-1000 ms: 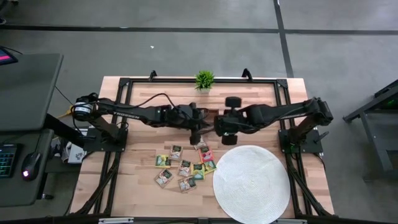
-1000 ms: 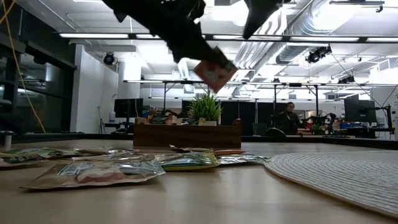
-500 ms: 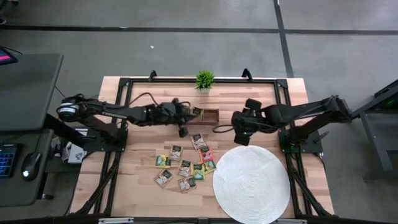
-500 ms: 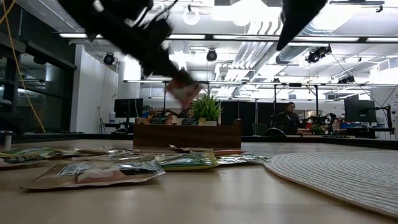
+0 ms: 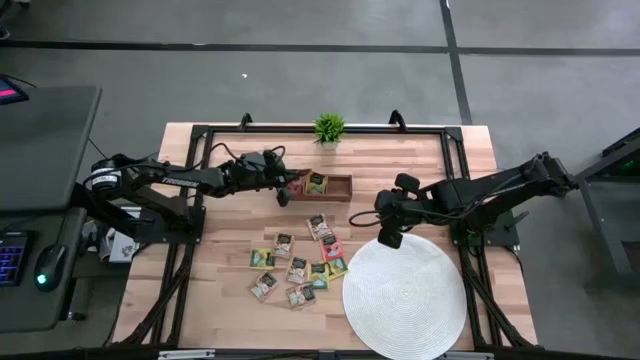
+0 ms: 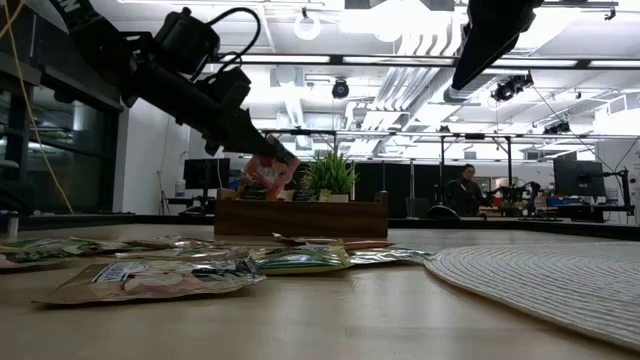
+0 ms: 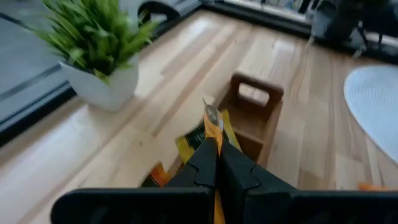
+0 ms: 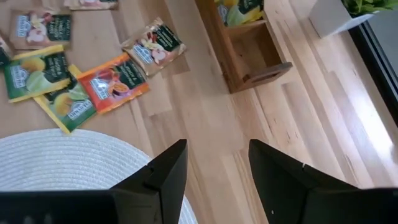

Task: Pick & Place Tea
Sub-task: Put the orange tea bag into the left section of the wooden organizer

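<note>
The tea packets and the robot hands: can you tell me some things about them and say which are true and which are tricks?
1. The left hand is pinching a tea packet. True.
2. The right hand is holding a tea packet too. False: its fingers are open with nothing between them.
3. The wooden box already has tea in it. True: a yellow packet lies inside.
4. Packets are piled on the round white mat. False: the loose packets lie on the wooden table beside the mat.
5. The small green plant stands inside the wooden box. False: it stands on the table behind the box.
</note>
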Robot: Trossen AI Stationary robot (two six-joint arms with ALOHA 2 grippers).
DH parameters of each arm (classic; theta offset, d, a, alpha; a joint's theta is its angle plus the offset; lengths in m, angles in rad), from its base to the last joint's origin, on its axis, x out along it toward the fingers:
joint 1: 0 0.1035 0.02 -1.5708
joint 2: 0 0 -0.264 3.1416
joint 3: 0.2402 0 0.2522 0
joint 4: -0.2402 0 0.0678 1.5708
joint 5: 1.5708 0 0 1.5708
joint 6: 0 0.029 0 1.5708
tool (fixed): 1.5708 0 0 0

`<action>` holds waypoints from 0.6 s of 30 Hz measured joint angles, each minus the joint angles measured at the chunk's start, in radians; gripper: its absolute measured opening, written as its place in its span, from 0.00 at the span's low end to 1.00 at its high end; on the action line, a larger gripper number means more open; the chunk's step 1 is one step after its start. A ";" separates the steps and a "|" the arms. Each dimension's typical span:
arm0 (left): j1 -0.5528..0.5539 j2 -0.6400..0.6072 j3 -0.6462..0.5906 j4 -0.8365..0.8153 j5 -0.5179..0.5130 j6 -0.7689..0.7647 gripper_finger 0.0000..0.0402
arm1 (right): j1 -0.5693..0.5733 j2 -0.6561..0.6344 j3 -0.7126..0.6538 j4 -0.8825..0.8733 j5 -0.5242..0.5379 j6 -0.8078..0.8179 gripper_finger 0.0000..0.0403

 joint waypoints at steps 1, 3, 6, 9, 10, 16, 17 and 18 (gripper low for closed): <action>0.004 -0.002 -0.003 0.005 0.007 0.000 0.00 | 0.000 0.000 0.000 0.005 0.000 0.000 0.42; 0.017 -0.001 -0.011 -0.002 0.022 0.000 0.00 | 0.000 0.000 0.000 0.015 0.000 0.000 0.42; 0.023 0.000 -0.023 -0.003 0.020 -0.009 0.00 | 0.000 0.000 0.000 0.022 0.002 0.000 0.42; 0.023 0.002 -0.038 -0.004 -0.005 -0.019 0.00 | 0.000 0.000 0.000 0.026 0.004 -0.001 0.42; 0.023 0.003 -0.041 -0.007 -0.005 -0.019 0.00 | 0.000 0.000 0.000 0.027 0.003 -0.001 0.42; 0.023 0.003 -0.043 -0.019 -0.001 -0.019 0.00 | 0.000 0.000 0.000 0.028 0.004 -0.001 0.42; 0.023 0.003 -0.043 -0.019 -0.002 -0.019 0.00 | 0.000 0.000 0.000 0.028 0.004 -0.001 0.42; 0.023 0.003 -0.043 -0.023 -0.005 -0.019 0.00 | 0.000 0.000 0.000 0.029 0.004 -0.001 0.42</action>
